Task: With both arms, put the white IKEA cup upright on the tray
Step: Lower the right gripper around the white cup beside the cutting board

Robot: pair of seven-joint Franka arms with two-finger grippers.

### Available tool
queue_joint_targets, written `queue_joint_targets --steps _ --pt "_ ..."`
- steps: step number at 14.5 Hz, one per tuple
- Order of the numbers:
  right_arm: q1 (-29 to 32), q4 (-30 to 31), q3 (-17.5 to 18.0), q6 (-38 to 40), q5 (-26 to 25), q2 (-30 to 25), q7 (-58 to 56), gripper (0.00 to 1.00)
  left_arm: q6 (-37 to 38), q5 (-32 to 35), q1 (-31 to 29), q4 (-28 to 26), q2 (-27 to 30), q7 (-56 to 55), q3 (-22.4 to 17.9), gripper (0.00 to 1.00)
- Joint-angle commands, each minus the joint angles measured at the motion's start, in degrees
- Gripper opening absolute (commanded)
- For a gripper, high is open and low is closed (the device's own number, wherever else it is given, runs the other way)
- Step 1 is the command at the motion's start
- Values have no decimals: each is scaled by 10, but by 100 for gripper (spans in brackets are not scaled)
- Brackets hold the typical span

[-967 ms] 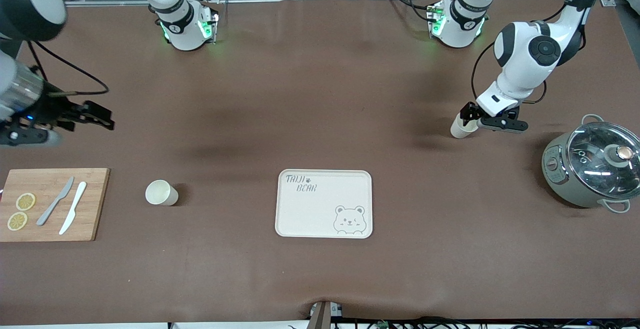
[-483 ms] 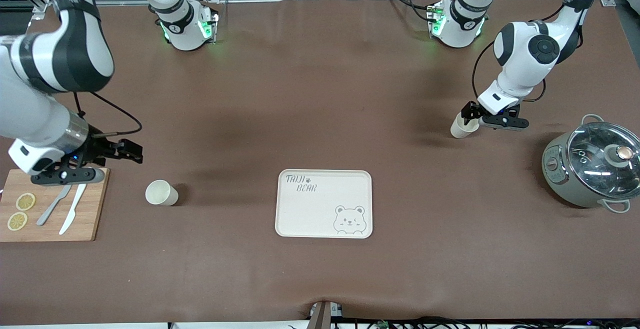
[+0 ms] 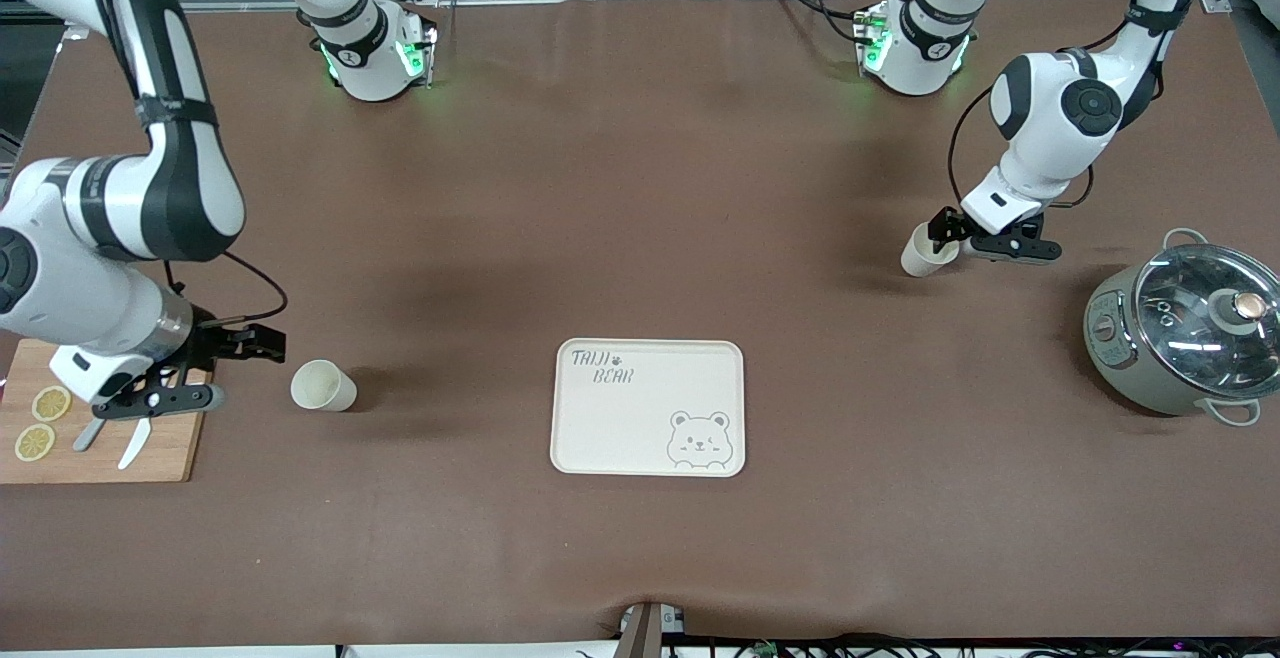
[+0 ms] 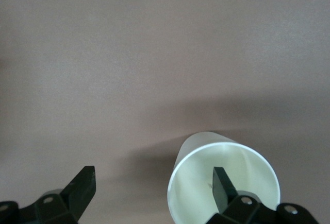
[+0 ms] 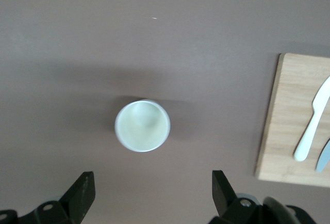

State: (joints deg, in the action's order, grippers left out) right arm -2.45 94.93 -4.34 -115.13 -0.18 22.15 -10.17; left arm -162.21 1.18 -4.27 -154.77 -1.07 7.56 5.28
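One white cup [image 3: 322, 385] stands upright on the table between the cutting board and the cream tray [image 3: 648, 408]. In the right wrist view the cup [image 5: 142, 125] shows from above. My right gripper [image 3: 235, 363] hangs open and empty over the board's edge, beside this cup, with its fingertips [image 5: 82, 193] short of it. A second white cup [image 3: 922, 251] sits toward the left arm's end. My left gripper [image 3: 955, 240] is open at it. One fingertip [image 4: 221, 185] is inside the cup's mouth [image 4: 196, 198] and the other is outside.
A wooden cutting board [image 3: 150, 443] with two knives and lemon slices [image 3: 50, 403] lies at the right arm's end. The board also shows in the right wrist view [image 5: 294, 116]. A grey pot with a glass lid [image 3: 1185, 338] stands at the left arm's end.
My right arm has swung in from the table's edge and come down over the cutting board toward the upright cup. My left gripper has stayed at the second cup.
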Motion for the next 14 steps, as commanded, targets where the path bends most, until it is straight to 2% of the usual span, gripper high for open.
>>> queue_joint_targets --steps 1,5,10,11,12,14 --pt "21 -19 6 -6 3 19 -35 100 -23 -7 -3 -4 -12 13 4 100" --pt "32 -16 6 -53 5 49 -50 100 -36 -7 -2 -4 -20 13 4 100" --pt "32 -12 7 -76 6 70 -50 100 -36 -7 0 -10 -22 7 5 100" --pt "31 -12 8 -80 7 75 -50 100 -36 -9 2 -16 -19 -16 8 63" --pt "29 -12 8 -85 9 80 -50 100 -36 -8 2 -23 -17 -26 10 1" --pt "28 -12 8 -90 10 86 -51 100 -40 -8 3 -23 -17 -23 15 0"
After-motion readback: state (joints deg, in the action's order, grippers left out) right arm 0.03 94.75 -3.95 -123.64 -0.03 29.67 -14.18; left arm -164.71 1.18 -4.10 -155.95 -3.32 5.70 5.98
